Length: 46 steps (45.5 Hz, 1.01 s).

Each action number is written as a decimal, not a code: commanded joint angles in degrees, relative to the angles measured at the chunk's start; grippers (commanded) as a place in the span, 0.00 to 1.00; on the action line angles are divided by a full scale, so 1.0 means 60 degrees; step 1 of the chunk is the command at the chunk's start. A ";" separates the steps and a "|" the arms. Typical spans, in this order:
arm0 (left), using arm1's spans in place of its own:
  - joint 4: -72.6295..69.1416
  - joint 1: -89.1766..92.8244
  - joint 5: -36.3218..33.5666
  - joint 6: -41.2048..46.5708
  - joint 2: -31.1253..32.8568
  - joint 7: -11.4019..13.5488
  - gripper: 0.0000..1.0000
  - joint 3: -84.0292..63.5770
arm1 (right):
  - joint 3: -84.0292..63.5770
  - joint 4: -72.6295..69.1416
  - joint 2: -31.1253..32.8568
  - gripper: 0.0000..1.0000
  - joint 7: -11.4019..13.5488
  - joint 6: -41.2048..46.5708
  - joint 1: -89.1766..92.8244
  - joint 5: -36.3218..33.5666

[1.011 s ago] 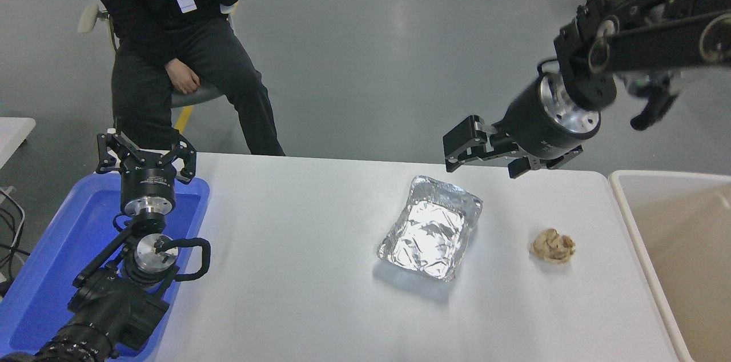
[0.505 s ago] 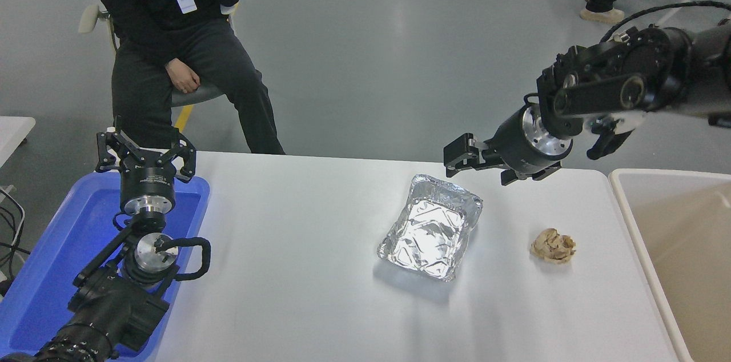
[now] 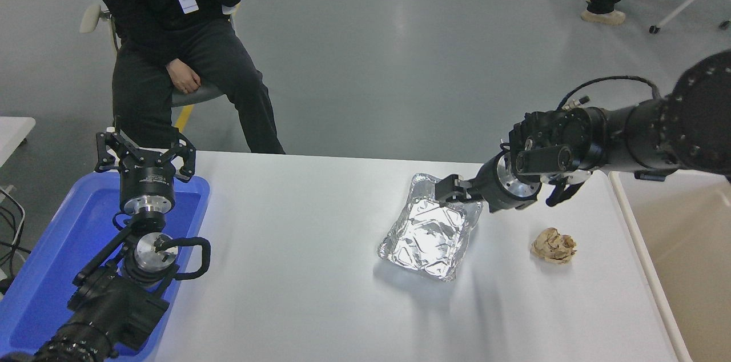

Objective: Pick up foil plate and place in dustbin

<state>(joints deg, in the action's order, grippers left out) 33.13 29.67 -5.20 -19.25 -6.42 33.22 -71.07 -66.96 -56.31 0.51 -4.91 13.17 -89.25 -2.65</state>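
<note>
At the lower left, the left arm is seen parked over the blue plastic tray (image 3: 34,270), its left gripper (image 3: 145,152) pointing forward with the fingers spread wide and nothing between them. The white table (image 3: 297,270) carries the rest. Near its middle, right of centre, the foil plate (image 3: 425,239) lies flat, open side up, set at a slant, its crinkled base catching the light. To its right, well apart from it, a small crumpled brown paper ball (image 3: 553,245) is seen on the table. Off the table's right edge, the dustbin (image 3: 694,259) is shown only in part, its pale rim running along that edge. Further back, the right arm is extended in from the right edge, low over the table, and the right gripper (image 3: 448,190) is placed at the far right corner of the foil plate, over its rim. How far its fingers are parted cannot be told, nor whether the rim is touched. Beyond the table's far side, a person in dark clothes (image 3: 177,53) is seated on a chair.
</note>
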 commanded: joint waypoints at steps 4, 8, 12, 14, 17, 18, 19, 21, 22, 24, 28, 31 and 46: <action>0.0000 -0.0009 0.0002 0.0000 0.0001 0.0000 0.99 0.0009 | 0.0042 0.1329 -0.0086 1.00 0.0042 -0.0217 0.1324 0.0060; 0.0000 -0.0009 0.0002 0.0000 0.0001 0.0000 0.99 -0.0006 | 0.0056 0.1534 -0.0086 1.00 0.0057 -0.0232 0.1588 0.0060; 0.0000 0.0005 0.0002 0.0000 0.0001 0.0000 0.99 -0.0006 | 0.0056 0.1782 -0.0086 1.00 0.0116 -0.0247 0.1837 0.0060; 0.0000 0.0005 0.0002 0.0000 0.0001 0.0000 0.99 0.0009 | 0.0056 0.1958 -0.0086 1.00 0.0116 -0.0247 0.1998 0.0060; 0.0000 -0.0009 0.0002 0.0000 0.0001 0.0000 0.99 -0.0006 | 0.0056 0.2193 -0.0086 1.00 0.0130 -0.0247 0.2232 0.0060; 0.0000 0.0005 0.0002 0.0000 0.0001 0.0000 0.99 0.0009 | 0.0056 0.2266 -0.0086 1.00 0.0130 -0.0247 0.2305 0.0060; 0.0000 0.0005 0.0002 0.0000 0.0001 0.0000 0.99 -0.0006 | 0.0056 0.2339 -0.0086 1.00 0.0130 -0.0247 0.2379 0.0060; 0.0000 0.0005 0.0002 0.0000 0.0001 0.0000 0.99 0.0009 | 0.0071 0.2442 -0.0086 1.00 0.0145 -0.0247 0.2496 0.0060; 0.0000 0.0005 0.0002 0.0000 0.0001 0.0000 0.99 0.0009 | 0.0057 0.2500 -0.0086 1.00 0.0160 -0.0261 0.2540 0.0060; 0.0000 0.0005 0.0002 0.0000 0.0001 0.0000 0.99 0.0009 | 0.0071 0.2589 -0.0086 1.00 0.0189 -0.0261 0.2642 0.0046; 0.0000 0.0005 0.0002 0.0000 0.0001 0.0000 0.99 0.0009 | 0.0071 0.2706 -0.0086 1.00 0.0204 -0.0261 0.2775 0.0060; 0.0000 0.0005 0.0002 0.0000 0.0001 0.0000 0.99 0.0009 | 0.0100 0.2735 -0.0086 1.00 0.0204 -0.0261 0.2789 0.0045; 0.0000 0.0005 0.0002 0.0000 0.0001 0.0000 0.99 -0.0006 | 0.0364 0.3116 -0.0086 0.98 0.0277 -0.0261 0.2994 0.0031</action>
<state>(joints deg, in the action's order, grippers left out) 33.13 29.69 -5.18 -19.25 -6.42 33.22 -71.05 -65.39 -39.67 0.00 -3.48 11.62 -72.38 -2.40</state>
